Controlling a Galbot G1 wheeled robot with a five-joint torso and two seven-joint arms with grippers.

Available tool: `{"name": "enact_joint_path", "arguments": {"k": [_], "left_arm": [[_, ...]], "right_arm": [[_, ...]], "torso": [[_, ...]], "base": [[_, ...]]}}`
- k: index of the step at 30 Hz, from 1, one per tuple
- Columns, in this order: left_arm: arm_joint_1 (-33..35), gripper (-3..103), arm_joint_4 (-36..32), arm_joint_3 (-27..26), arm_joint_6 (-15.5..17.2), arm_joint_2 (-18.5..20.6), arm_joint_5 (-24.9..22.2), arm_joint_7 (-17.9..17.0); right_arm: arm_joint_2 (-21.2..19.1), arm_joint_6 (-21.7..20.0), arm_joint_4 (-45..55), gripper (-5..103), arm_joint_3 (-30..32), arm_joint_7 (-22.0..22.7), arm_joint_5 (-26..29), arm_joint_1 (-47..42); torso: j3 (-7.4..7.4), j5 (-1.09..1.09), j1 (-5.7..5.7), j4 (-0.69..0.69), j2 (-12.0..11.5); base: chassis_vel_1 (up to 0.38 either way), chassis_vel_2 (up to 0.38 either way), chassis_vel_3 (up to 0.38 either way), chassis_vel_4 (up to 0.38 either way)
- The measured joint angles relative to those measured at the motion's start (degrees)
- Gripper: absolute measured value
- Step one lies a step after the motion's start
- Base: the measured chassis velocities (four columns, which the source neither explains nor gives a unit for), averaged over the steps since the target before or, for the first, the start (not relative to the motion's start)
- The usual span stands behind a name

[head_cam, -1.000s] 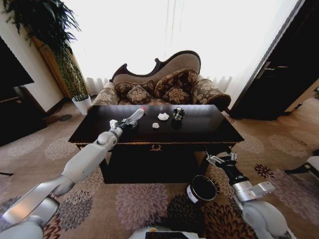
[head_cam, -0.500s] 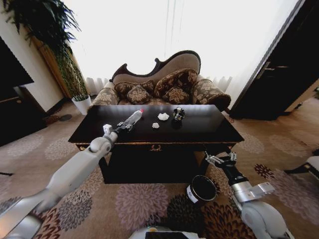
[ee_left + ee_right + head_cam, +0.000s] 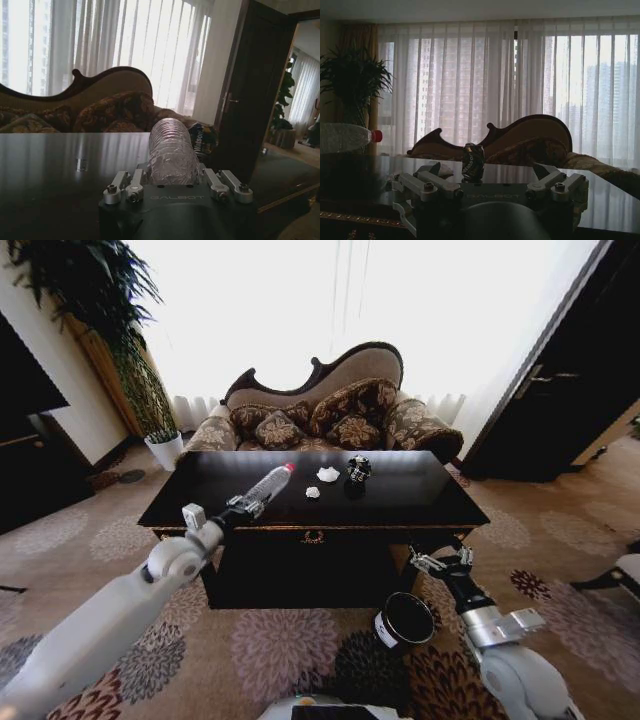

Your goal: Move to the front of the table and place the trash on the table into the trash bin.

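My left gripper (image 3: 243,504) is shut on the base of a clear plastic bottle (image 3: 268,483) with a red cap, held over the front left of the dark glossy table (image 3: 420,495). In the left wrist view the bottle (image 3: 172,152) sits between the fingers of the left gripper (image 3: 172,181). Two white paper wads (image 3: 328,474) (image 3: 313,492) and a dark crumpled can (image 3: 357,470) lie mid-table. My right gripper (image 3: 440,561) stands open by the table's front right corner, just above the round dark trash bin (image 3: 405,620). The right gripper (image 3: 487,173) faces the can (image 3: 473,161).
A carved sofa (image 3: 320,410) with cushions stands behind the table. A potted plant (image 3: 165,448) is at the back left, a dark cabinet (image 3: 20,440) at the left and a dark door (image 3: 570,390) at the right. Patterned carpet surrounds the table.
My left arm has drawn back toward the table's front left edge, bringing the bottle slightly with it. The right arm and the other trash have stayed put.
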Motion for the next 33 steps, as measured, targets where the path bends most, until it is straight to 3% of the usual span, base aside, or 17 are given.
{"name": "enact_joint_path", "arguments": {"k": [1, 2, 6, 7, 11, 12, 15, 16, 20, 21, 22, 24, 27, 33], "left_arm": [[0.49, 40, -1.78, 0.27, 0.2, 0.09, -0.97, -0.55], [0.49, 40, -1.78, 0.27, 0.2, 0.09, -0.97, -0.55], [2.18, 40, -7.87, 1.68, 0.85, 0.14, -3.83, -2.05], [2.18, 40, -7.87, 1.68, 0.85, 0.14, -3.83, -2.05], [4.52, 40, -13.0, 2.28, 1.52, 0.49, -8.01, -3.99], [4.52, 40, -13.0, 2.28, 1.52, 0.49, -8.01, -3.99], [6.23, 40, -15.8, 2.31, 1.65, 0.6, -10.25, -4.85], [6.23, 40, -15.8, 2.31, 1.65, 0.6, -10.25, -4.85], [8.15, 40, -18.2, 2.14, 1.67, 0.15, -11.85, -5.26], [8.58, 40, -18.65, 2.14, 1.7, -0.09, -12.12, -5.33], [8.58, 40, -18.65, 2.14, 1.7, -0.09, -12.12, -5.33], [9.05, 40, -19.32, 2.33, 1.76, -0.62, -12.98, -5.65], [8.85, 40, -20.14, 2.75, 1.92, -1.09, -14.85, -6.2], [3.16, 40, -21.25, 7.35, 2.22, -2.02, -20.87, -9.12]], "right_arm": [[-0.19, 1.06, -0.53, 100, 0.05, 0.12, -4.26, 0.31], [-0.19, 1.06, -0.53, 100, 0.05, 0.12, -4.26, 0.31], [-0.54, 5.71, -2.7, 100, 0.24, 1.35, -19.63, 1.66], [-0.54, 5.71, -2.7, 100, 0.24, 1.35, -19.63, 1.66], [-0.98, 11.14, -5.32, 100, 0.61, 3.93, -30.98, 3.53], [-0.98, 11.14, -5.32, 100, 0.61, 3.93, -30.98, 3.53], [-1.53, 17.21, -7.72, 100, 1.33, 6.44, -41.67, 5.59], [-1.53, 17.21, -7.72, 100, 1.33, 6.44, -41.67, 5.59], [-1.67, 21.5, -10.25, 100, 1.85, 15.13, -58.47, 8.25], [-1.95, 23.4, -11.99, 100, 1.56, 19.17, -65.02, 9.48], [-1.95, 23.4, -11.99, 100, 1.56, 19.17, -65.02, 9.48], [-2.0, 25.96, -14.7, 100, 0.8, 23.82, -71.8, 10.75], [-1.53, 27.69, -15.75, 100, 0.54, 26.53, -75.59, 10.99], [-0.48, 29.5, -15.71, 100, 0.18, 28.06, -77.24, 10.61]], "torso": [[0.0, 0.02, 0.0, -0.01, 0.0], [0.0, 0.02, 0.0, -0.01, 0.0], [0.01, 0.02, 0.0, -0.01, 0.0], [0.01, 0.02, 0.0, -0.01, 0.0], [0.01, 0.02, 0.0, -0.01, 0.0], [0.01, 0.02, 0.0, -0.01, 0.0], [0.01, 0.01, 0.0, 0.01, 0.0], [0.01, 0.01, 0.0, 0.01, 0.0], [0.01, 0.0, 0.0, -0.01, -0.01], [0.0, 0.0, 0.0, 0.0, 0.0], [0.0, 0.0, 0.0, 0.0, 0.0], [0.01, 0.02, 0.0, 0.01, -0.01], [0.01, 0.01, 0.01, 0.0, -0.01], [0.01, 0.01, 0.01, -0.01, -0.01]], "base": [[0.0, 0.0, 0.0, 0.0], [0.0, 0.0, 0.0, 0.0], [0.0, 0.0, 0.0, 0.0], [0.0, 0.0, 0.0, 0.0], [0.0, 0.0, 0.0, 0.0], [0.0, 0.0, 0.0, 0.0], [0.0, 0.0, 0.0, 0.0], [0.0, 0.0, 0.0, 0.0], [0.0, 0.0, 0.0, 0.0], [0.0, 0.0, 0.0, 0.0], [0.0, 0.0, 0.0, 0.0], [0.0, 0.0, 0.0, 0.0], [0.0, 0.0, 0.0, 0.0], [0.0, 0.0, 0.0, 0.0]]}}
